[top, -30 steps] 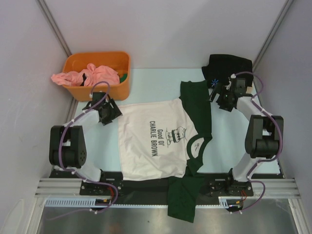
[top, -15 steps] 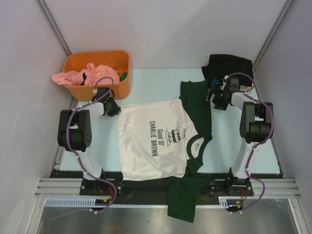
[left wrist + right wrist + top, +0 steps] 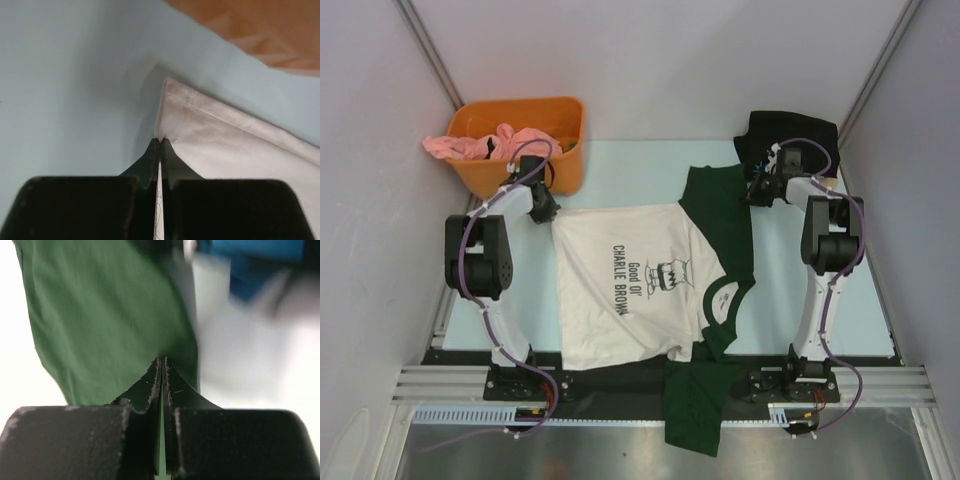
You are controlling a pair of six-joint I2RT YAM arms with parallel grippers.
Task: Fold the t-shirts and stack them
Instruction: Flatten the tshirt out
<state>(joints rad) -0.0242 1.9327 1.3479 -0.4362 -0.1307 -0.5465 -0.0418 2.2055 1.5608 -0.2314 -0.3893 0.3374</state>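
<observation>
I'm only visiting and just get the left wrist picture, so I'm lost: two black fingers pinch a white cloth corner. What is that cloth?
Observer: A cream t-shirt, spread print-side up on the table.
Visitor: And the orange patch up top?
Observer: An orange bin at the table's far left corner, with a pink shirt hanging over its rim.
Visitor: Is the other arm busy?
Observer: Yes, the right fingers are shut on the far green sleeve, beside a black shirt.
</observation>
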